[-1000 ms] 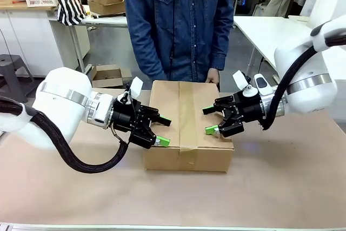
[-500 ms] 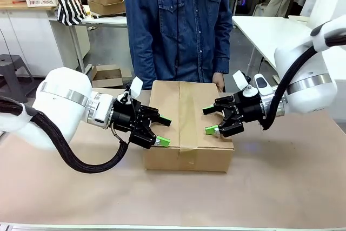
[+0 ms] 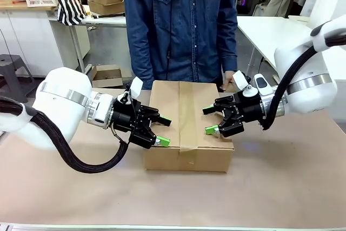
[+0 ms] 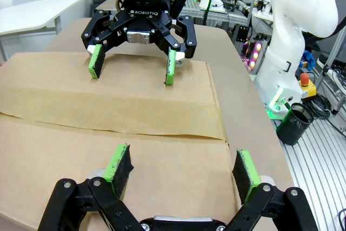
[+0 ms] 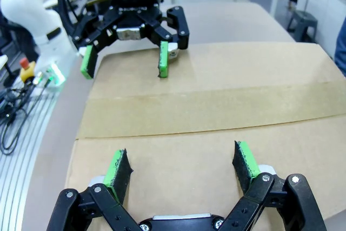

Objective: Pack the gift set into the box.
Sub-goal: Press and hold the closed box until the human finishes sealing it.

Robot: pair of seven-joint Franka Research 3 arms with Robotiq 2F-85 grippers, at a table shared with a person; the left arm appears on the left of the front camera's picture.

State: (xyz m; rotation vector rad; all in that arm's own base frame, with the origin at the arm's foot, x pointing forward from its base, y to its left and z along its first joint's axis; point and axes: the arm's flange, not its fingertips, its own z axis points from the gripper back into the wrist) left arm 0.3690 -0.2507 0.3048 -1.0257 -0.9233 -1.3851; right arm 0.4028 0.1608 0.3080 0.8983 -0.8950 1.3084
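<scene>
Front view: the box (image 3: 188,125) sits closed at the centre of the bench (image 3: 281,187), its flaps sealed by a strip of brown tape (image 3: 187,117) running from the 12 o'clock edge over the top and down the 6 o'clock face. Left pincer (image 3: 165,131) is stationed at the box's 9 o'clock side, above the near left corner of the lid, fingers spread wide and holding nothing. Right pincer (image 3: 210,120) is stationed at the 3 o'clock side, over the right part of the lid, likewise spread wide and empty. The two pincers face each other across the tape, well apart. A person in a denim shirt (image 3: 181,22) stands at the box's 12 o'clock side; one hand (image 3: 230,84) is near the far right corner of the box, whether touching cannot be told. Left wrist view: green pads (image 4: 118,162) hover over the cardboard lid with the tape strip beyond them; the opposite pincer is at 12 o'clock with its jaws open. Right wrist view: same arrangement mirrored, own pads (image 5: 115,167) apart over bare cardboard, nothing between them.
</scene>
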